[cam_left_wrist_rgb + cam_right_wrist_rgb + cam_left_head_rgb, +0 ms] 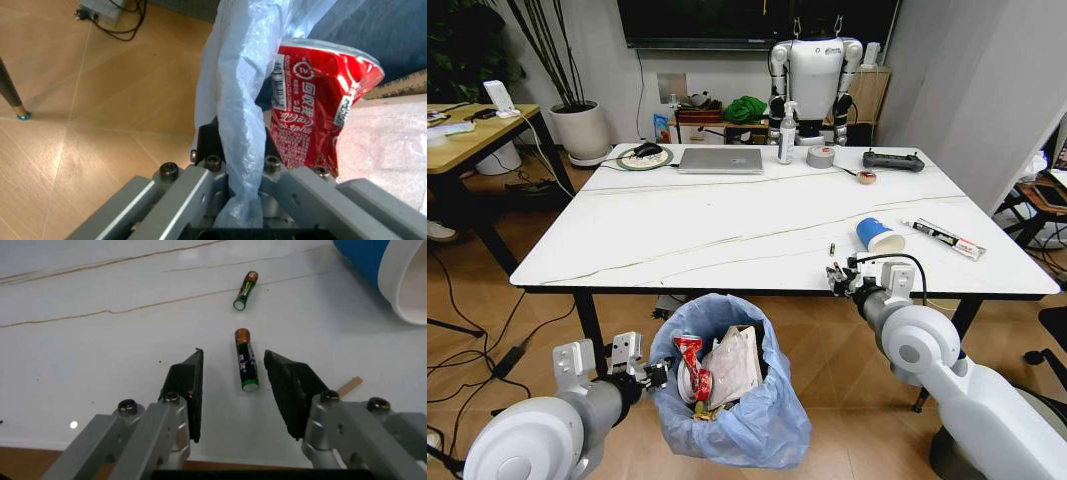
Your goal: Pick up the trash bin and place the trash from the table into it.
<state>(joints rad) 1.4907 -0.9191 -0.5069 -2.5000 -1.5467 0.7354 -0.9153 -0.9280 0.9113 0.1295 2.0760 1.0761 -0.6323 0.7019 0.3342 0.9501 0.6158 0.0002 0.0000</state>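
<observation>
The trash bin, lined with a light-blue bag, hangs just in front of the table. My left gripper is shut on the bag's rim. A crushed red can, cardboard and clear plastic lie inside the bin. My right gripper is open low over the table's front edge, its fingers on either side of a small battery. A second battery lies just beyond. A blue paper cup lies on its side farther right.
Along the table's far edge stand a silver laptop, a spray bottle, a grey tape roll, a black controller and a mouse. A white tube lies right of the cup. A wooden desk stands at the left.
</observation>
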